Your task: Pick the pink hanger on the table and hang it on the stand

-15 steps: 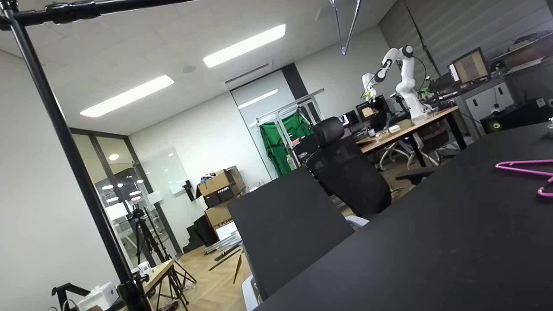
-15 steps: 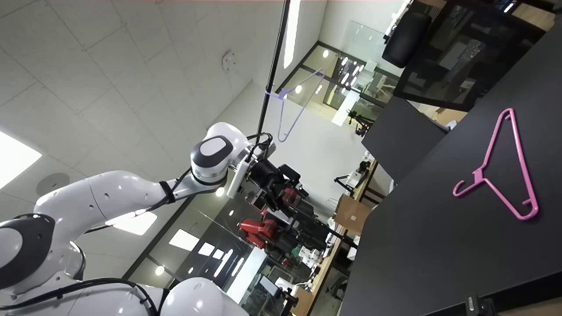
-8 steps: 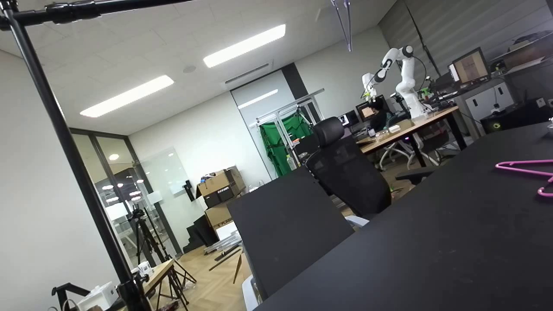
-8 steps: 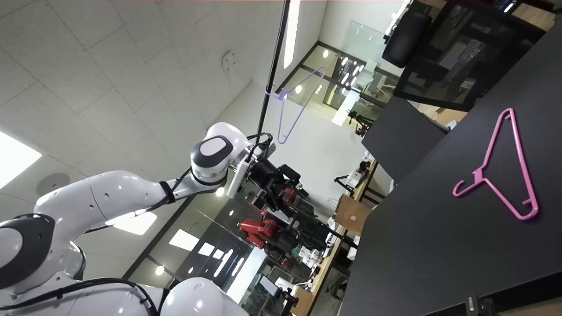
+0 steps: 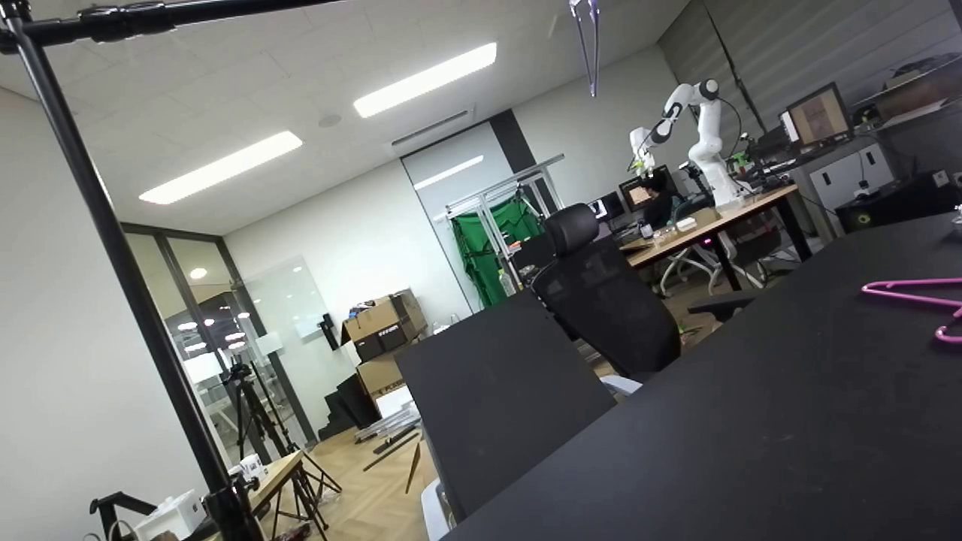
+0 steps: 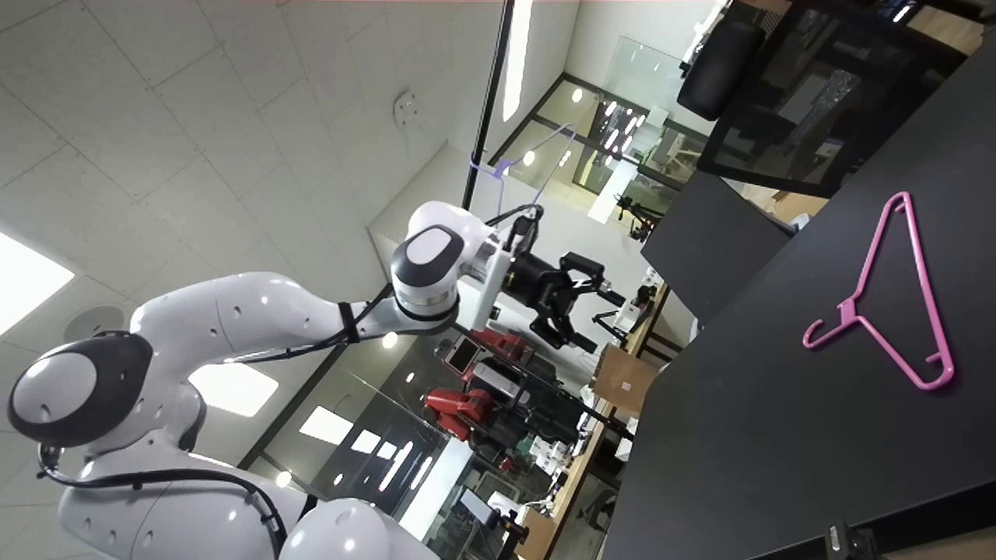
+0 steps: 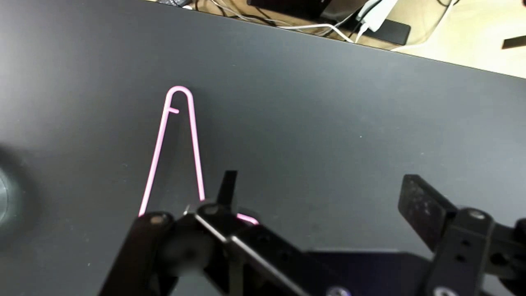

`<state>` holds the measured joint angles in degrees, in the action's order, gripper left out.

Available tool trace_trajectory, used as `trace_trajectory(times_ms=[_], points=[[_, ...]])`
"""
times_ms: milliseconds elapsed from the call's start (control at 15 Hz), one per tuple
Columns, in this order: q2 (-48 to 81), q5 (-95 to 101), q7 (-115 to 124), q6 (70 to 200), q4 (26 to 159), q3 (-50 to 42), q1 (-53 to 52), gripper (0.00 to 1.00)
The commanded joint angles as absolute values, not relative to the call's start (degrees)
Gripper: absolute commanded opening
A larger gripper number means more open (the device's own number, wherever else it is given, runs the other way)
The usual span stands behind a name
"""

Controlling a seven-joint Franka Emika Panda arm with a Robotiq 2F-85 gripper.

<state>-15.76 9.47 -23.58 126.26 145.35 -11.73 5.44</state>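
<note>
The pink hanger [image 6: 847, 313] lies flat on the black table [image 6: 739, 435]. Part of it shows at the right edge of an exterior view [image 5: 917, 297]. In the wrist view the pink hanger [image 7: 156, 152] lies below and left of my gripper [image 7: 320, 185]; the left finger hides its middle and lower part. My gripper [image 6: 603, 320] is open with nothing between its fingers, in the air above the table. The stand [image 5: 113, 240] is a thin black pole with a top bar; its bar [image 6: 489, 101] also shows behind the arm. A purple hanger [image 6: 502, 167] hangs on the bar.
In the wrist view a round object [image 7: 3, 193] cuts in at the left edge. The far table edge runs across the top, with cables beyond it. A black chair [image 5: 609, 300] and a dark panel [image 5: 503, 398] stand beside the table.
My arm and gripper have moved right and slightly up in an exterior view, closer to the table and pink hanger. The purple hanger sways slightly. The pink hanger has not moved.
</note>
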Motion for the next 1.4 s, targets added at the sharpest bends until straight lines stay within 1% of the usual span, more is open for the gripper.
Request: trace_trajectory(times_ms=[0, 67, 133, 200, 333, 467, 1000, 1133, 1333], points=[[-1.6, 7.8, -27.6, 132.1, 138.5, -14.1, 7.1, 1.00], [2.3, 2.1, -31.2, 126.2, 134.8, -14.7, 7.0, 1.00], [5.5, -0.2, -34.7, 124.6, 132.4, -14.5, 7.6, 1.00], [-1.8, 3.6, -30.5, 129.2, 139.8, -13.1, 8.4, 1.00], [3.9, 0.9, -33.7, 127.2, 135.5, -12.8, 9.3, 1.00], [6.2, 0.6, -34.0, 126.8, 133.6, -12.6, 9.5, 1.00], [6.0, 0.4, -34.3, 126.1, 133.2, -12.6, 9.4, 1.00], [7.5, -0.8, -33.7, 130.0, 132.3, -12.0, 9.9, 1.00], [11.8, -2.9, -34.5, 142.1, 131.1, -10.6, 10.9, 1.00]])
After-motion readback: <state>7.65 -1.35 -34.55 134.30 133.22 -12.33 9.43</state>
